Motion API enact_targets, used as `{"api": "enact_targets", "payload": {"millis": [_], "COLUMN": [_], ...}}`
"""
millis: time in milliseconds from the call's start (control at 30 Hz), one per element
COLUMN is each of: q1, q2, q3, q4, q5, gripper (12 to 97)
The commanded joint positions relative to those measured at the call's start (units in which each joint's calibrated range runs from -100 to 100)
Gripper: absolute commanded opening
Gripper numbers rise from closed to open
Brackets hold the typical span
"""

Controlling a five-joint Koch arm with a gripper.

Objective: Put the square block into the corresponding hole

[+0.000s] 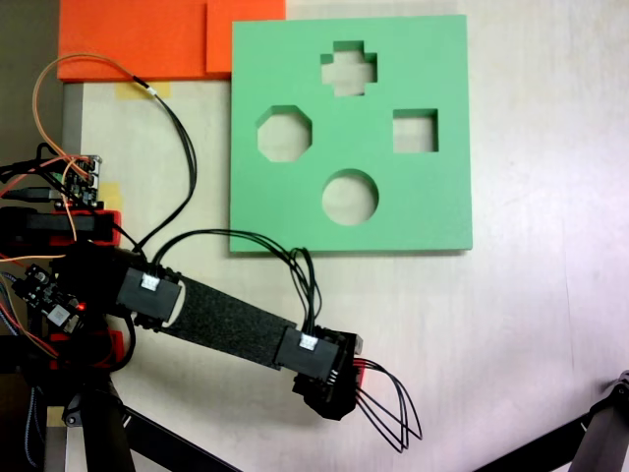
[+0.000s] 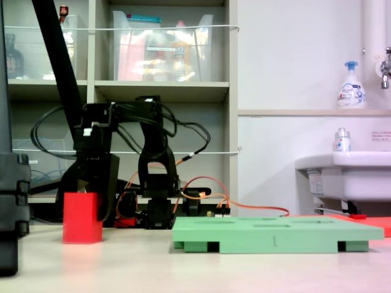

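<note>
Cube (image 2: 82, 217) sits on the table (image 2: 201, 268) in the low fixed view, bright red, well left of the green board (image 2: 275, 235) and resting flat on its base. I see the gripper (image 2: 85, 190) directly over it, its dark body reaching down around the cube's upper edge, but I cannot tell whether the jaws are spread or pinching it, since the black parts merge there. From above, the arm (image 1: 231, 324) stretches from its base at the left toward the lower middle of the picture, and its wrist end (image 1: 324, 379) covers the cube, well below the board (image 1: 295, 59). I count 4 cut-outs in that board: a cross at the top, an octagon at the left, a round one at the bottom, and the square hole (image 1: 415, 131) at the right, through which I see the pale table. Orange foam (image 1: 138, 39) lies beyond the board's upper left corner, touching it.
</note>
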Motion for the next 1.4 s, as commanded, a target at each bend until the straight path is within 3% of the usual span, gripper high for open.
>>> {"api": "enact_targets", "payload": {"millis": [0, 500, 900, 1367], "q1": [0.0, -0.5, -0.3, 3.6], "q2": [0.7, -0.7, -2.5, -35.6], "q3": [-0.7, -1.5, -1.2, -0.4], "q4": [-0.9, -7.6, -8.3, -12.3], "q5": [0.2, 0.3, 0.4, 5.1], "gripper": [45.4, 19.2, 17.7, 16.8]}}
